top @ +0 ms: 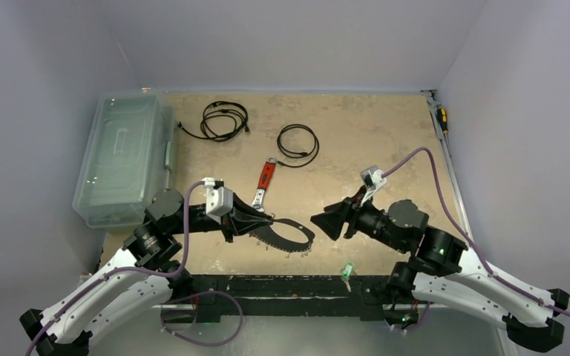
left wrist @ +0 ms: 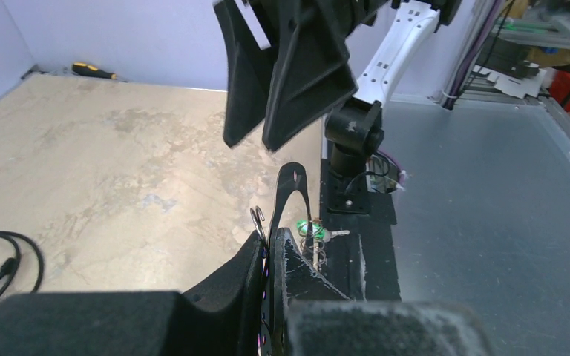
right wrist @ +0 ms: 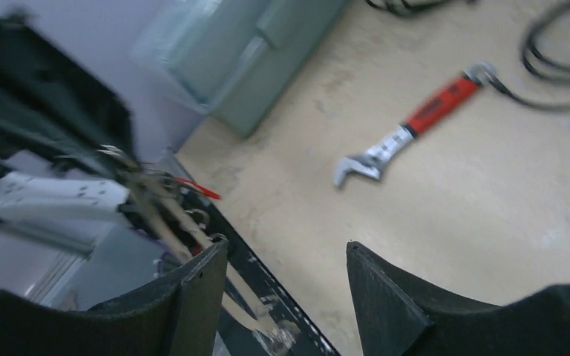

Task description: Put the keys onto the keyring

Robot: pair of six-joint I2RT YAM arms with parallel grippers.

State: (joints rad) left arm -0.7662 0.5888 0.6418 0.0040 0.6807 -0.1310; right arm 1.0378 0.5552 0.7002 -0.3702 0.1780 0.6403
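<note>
A robotics lab: plain screens (top: 44, 59) enclose the table (top: 386, 148), cluttered equipment racks (left wrist: 542, 37) beyond.

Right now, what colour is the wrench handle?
The wrench handle is red; it shows best in the right wrist view.

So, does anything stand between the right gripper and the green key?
Nothing visible does. The green key lies in the open on the black strip at the near edge, and only bare table separates it from the open right gripper. The keyring, held by the left gripper, is off to the side.
</note>
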